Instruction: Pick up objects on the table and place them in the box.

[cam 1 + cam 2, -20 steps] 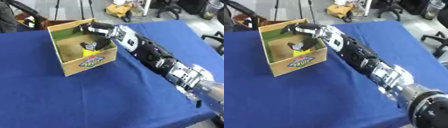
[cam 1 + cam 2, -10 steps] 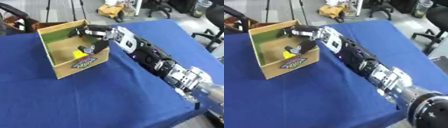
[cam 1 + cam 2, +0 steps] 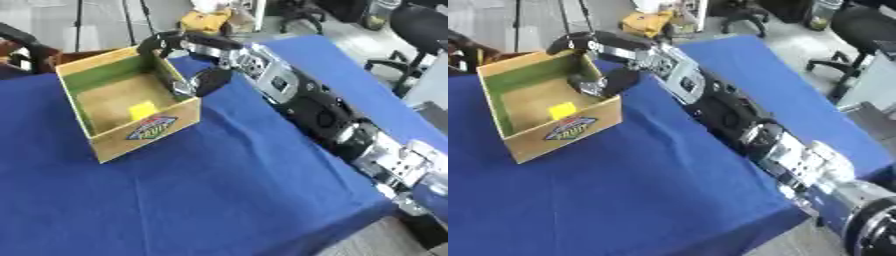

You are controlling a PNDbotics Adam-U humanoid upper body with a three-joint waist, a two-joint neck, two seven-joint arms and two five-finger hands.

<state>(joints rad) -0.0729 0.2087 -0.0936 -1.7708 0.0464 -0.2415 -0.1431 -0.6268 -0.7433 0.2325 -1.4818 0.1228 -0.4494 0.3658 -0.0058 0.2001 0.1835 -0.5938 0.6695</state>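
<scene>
A cardboard box (image 3: pixel 147 132) with a green lining and a logo on its front stands on the blue table (image 3: pixel 219 195) at the upper left. A small yellow object (image 3: pixel 143 110) lies on the box floor. My right arm reaches in from the lower right, and my right hand (image 3: pixel 199 49) hovers over the box's right wall. Its fingers (image 3: pixel 570 42) arch over the box opening and its thumb (image 3: pixel 212 80) reaches in over the wall. The hand is open and holds nothing. My left hand shows in neither view.
The table's right edge runs diagonally, with the floor beyond it. A black office chair (image 3: pixel 420 30) stands at the upper right. A yellow item (image 3: pixel 206 20) sits on the floor behind the table. Dark furniture (image 3: pixel 22 47) is beside the box's far left corner.
My right hand has risen out of the box and drawn back over its right wall. The yellow object stays on the box floor. The camera has also shifted.
</scene>
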